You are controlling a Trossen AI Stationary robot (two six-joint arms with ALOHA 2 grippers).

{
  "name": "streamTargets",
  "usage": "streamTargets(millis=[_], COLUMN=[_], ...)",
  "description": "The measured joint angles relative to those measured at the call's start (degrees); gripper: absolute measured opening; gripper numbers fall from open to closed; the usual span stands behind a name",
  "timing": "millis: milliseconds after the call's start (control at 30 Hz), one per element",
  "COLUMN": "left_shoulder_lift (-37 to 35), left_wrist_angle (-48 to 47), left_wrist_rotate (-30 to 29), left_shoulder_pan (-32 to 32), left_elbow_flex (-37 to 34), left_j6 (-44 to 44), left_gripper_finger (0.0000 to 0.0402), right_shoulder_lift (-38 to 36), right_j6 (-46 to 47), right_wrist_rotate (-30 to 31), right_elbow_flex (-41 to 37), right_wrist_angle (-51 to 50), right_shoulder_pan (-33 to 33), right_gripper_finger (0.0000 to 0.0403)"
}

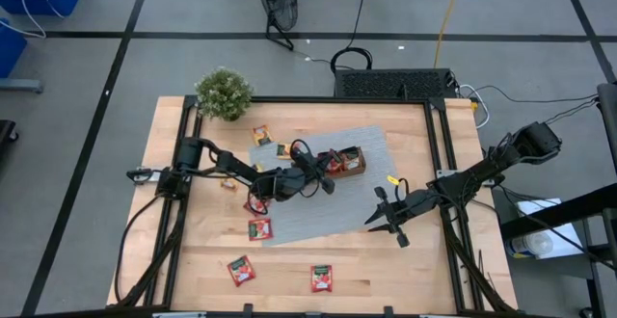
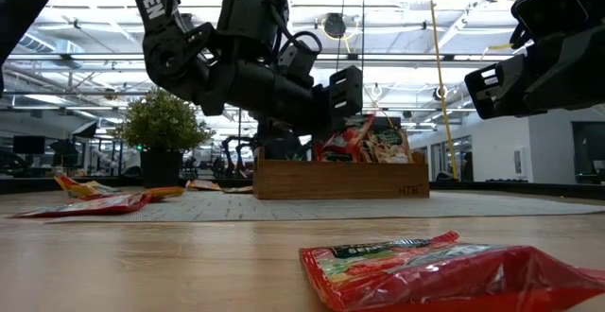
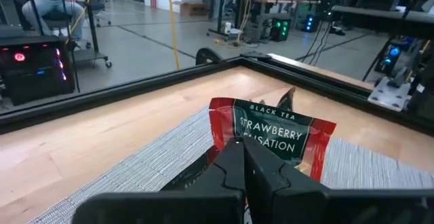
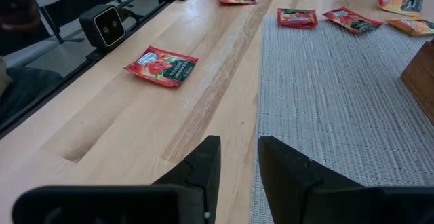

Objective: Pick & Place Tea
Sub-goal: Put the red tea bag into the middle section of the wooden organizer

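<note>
My left gripper (image 1: 326,171) (image 3: 244,151) is at the left end of the wooden tray (image 1: 359,167) (image 2: 284,182), shut on a red sachet (image 3: 274,134) labelled strawberry. The tray stands on the grey mat and holds upright sachets (image 2: 386,146). Loose red sachets lie flat on the mat and the wood (image 1: 259,228) (image 1: 240,271) (image 1: 321,278) (image 4: 161,66), and orange-yellow ones (image 1: 261,136) lie near the plant. My right gripper (image 1: 386,219) (image 4: 237,161) waits open over the mat's right edge, touching nothing. My left gripper pinches the red sachet between its two shut fingers at the sachet's lower edge (image 3: 256,151). The sachet stands upright beyond the fingertips, its printed face toward the wrist camera. Whether its far end touches the tray cannot be told.
A small green potted plant (image 1: 224,93) stands at the table's far left corner. A black frame rims the table (image 3: 135,88). A red sachet (image 2: 444,269) lies close to the low camera. Bare wood lies along the near edge between the loose sachets.
</note>
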Motion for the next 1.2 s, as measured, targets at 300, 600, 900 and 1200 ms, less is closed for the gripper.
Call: streamTargets(millis=[300,600,900,1200], left_shoulder_lift=[0.0,0.0,-0.3,-10.8], left_wrist_angle=[-5.7,-6.3,-1.8,-33.9], left_wrist_rotate=[-0.3,3.2,3.2,15.6], left_shoulder_pan=[1.1,1.3,0.6,0.3], left_elbow_flex=[0.0,0.0,0.0,10.3], left_j6=[-1.0,-1.7,3.4,12.2], left_gripper_finger=[0.0005,0.0011,0.0082,0.0133], right_shoulder_lift=[0.0,0.0,0.0,0.0], right_j6=[-0.1,-0.8,-0.8,-0.4], right_wrist_rotate=[0.0,0.0,0.0,-0.2], right_elbow_flex=[0.0,0.0,0.0,0.0], right_wrist_angle=[0.0,0.0,0.0,-0.6], right_shoulder_pan=[0.0,0.0,0.0,0.0], right_gripper_finger=[0.0091,0.0091,0.0091,0.0091])
